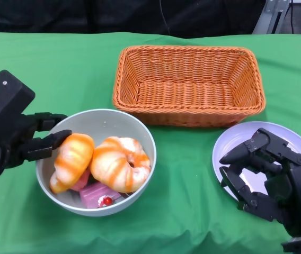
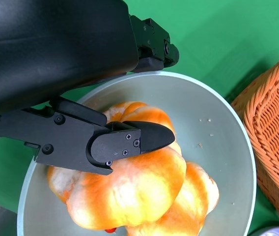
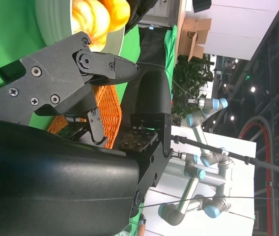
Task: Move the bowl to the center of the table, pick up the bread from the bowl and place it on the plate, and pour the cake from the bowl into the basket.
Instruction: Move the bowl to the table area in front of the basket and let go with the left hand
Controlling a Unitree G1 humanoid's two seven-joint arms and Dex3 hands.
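Note:
A pale grey bowl stands left of the table's middle. It holds an orange croissant, a round orange bread and a pink cake under them. My left hand is at the bowl's left rim, fingers apart. One finger lies outside the rim and another reaches over it onto the croissant. A white plate sits at the right, and my right hand hovers over it, fingers half curled and empty. The orange wicker basket stands behind.
Green cloth covers the table. The basket is empty and sits close behind the bowl and the plate. Bare cloth lies between bowl and plate and along the front edge. The table's far edge runs just behind the basket.

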